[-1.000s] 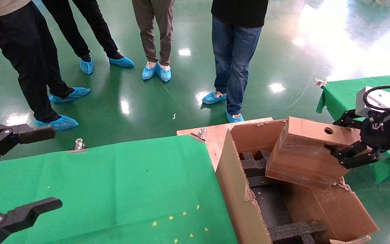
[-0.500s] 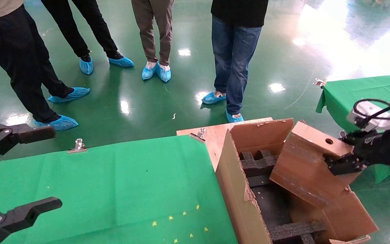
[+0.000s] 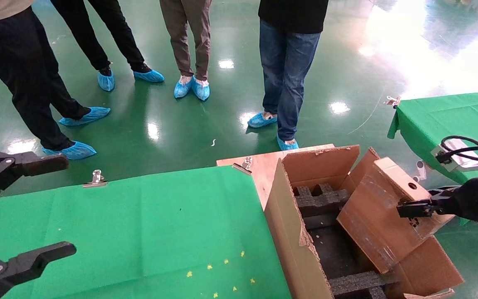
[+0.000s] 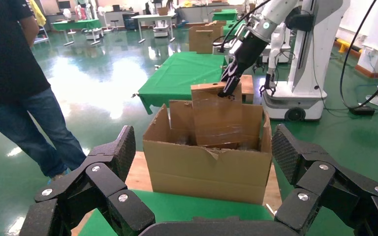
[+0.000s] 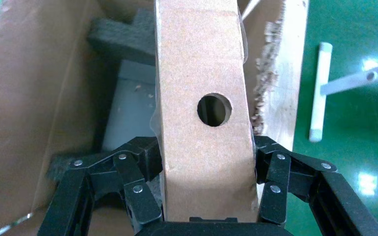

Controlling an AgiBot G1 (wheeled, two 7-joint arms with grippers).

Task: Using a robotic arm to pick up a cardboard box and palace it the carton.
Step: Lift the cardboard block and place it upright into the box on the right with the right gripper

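Note:
My right gripper [image 3: 414,208] is shut on the small brown cardboard box [image 3: 378,218], gripping its narrow side with the round hole. The box is tilted, with its lower part inside the large carton [image 3: 291,236], leaning toward the carton's right wall above the black foam inserts [image 3: 321,200]. In the right wrist view the fingers [image 5: 140,169] press both broad faces of the box [image 5: 202,69]. The left wrist view shows the white robotic arm [image 4: 263,24] holding the box [image 4: 216,118] in the carton [image 4: 206,169]. My left gripper [image 3: 67,205] is parked open at the left, also seen in its wrist view [image 4: 203,147].
The green cloth table [image 3: 139,224] lies left of the carton, with metal clips [image 3: 96,177] on its far edge. A wooden board [image 3: 264,164] sits under the carton. A second green table [image 3: 450,112] stands at the right. Several people stand beyond on the green floor.
My right gripper has moved down and to the right with the box. The box has tipped steeper and sunk further into the carton. The left arm has not moved.

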